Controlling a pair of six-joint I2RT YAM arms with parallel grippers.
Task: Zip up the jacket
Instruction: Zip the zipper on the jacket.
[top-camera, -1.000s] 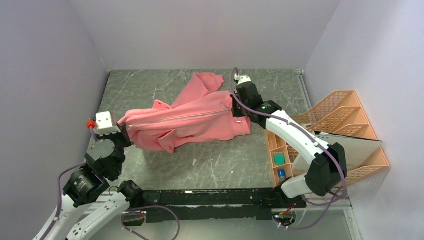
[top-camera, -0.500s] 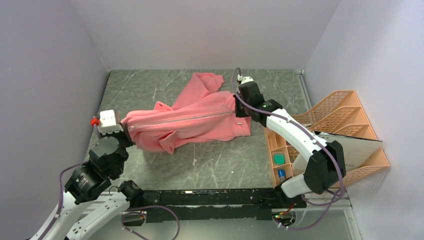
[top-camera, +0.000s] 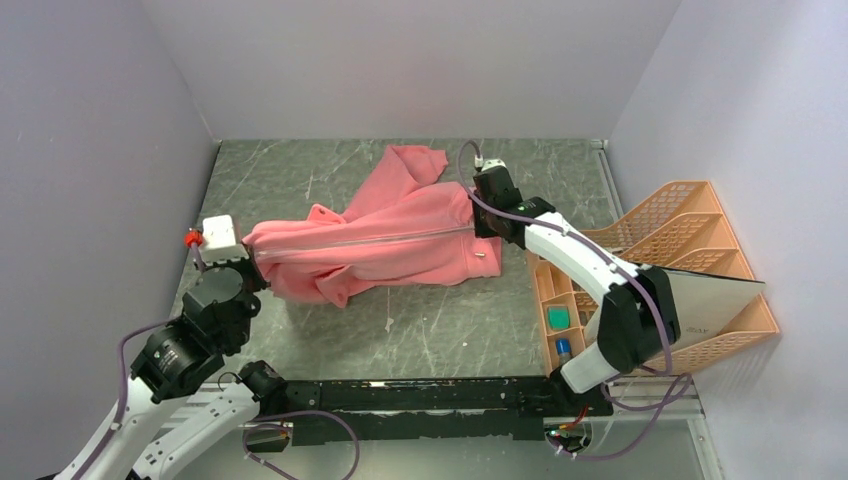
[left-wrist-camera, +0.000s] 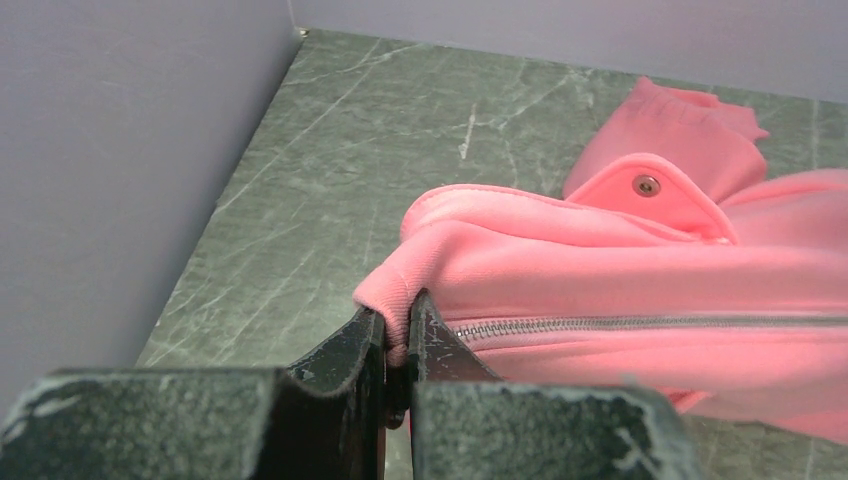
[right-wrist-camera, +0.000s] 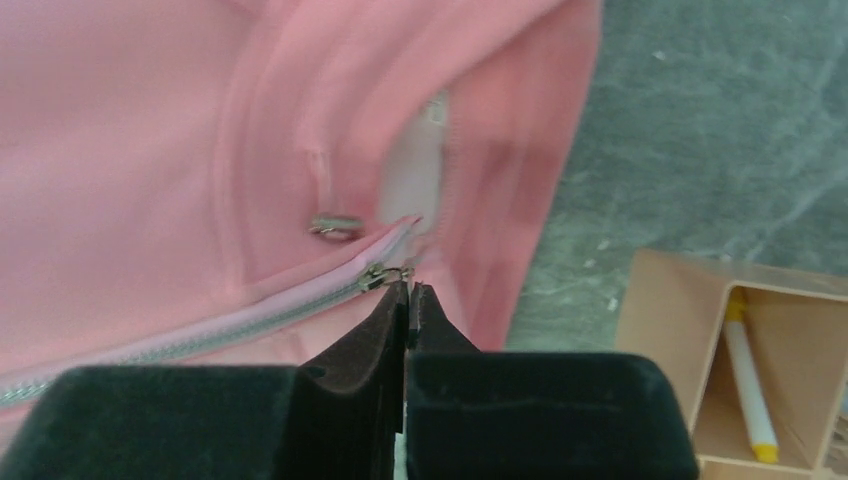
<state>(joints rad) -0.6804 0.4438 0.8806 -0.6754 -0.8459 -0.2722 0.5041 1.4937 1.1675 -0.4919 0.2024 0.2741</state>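
Nearest the arm bases, at abt 8 o'clock on the table (top-camera: 450, 320), the left claw (left-wrist-camera: 397, 330) is squeezed shut on the thick bottom edge of the jacket (top-camera: 380, 245). The pink cloth is pinched right btwn its two black fingers. The jacket lies across the middle of the table, stretched from 9 o'clock to 3 o'clock, with one sleeve (top-camera: 405, 165) flopped out toward 12. The zip (left-wrist-camera: 640, 323) runs along it in a nearly straight line and its teeth look joined as far as the pics show. A small round snap (left-wrist-camera: 646, 185) sits on a flap just past it. At the 3 o'clock end the right claw (right-wrist-camera: 408, 292) is shut too, its tips nipping the little metal zip pull (right-wrist-camera: 385, 275), which sits v. close to where the zip tape stops. In the last sec the left claw hardly moved and the right arm's elbow swung in toward 9 – the claws didn't let go and the cloth stayed tight. So I think the zip is almost all the way up, w/ only a tiny pull left. Off at 3 o'clock stands an orange rack (top-camera: 700, 215) with a pen (right-wrist-camera: 750, 380) in one slot – not needed.
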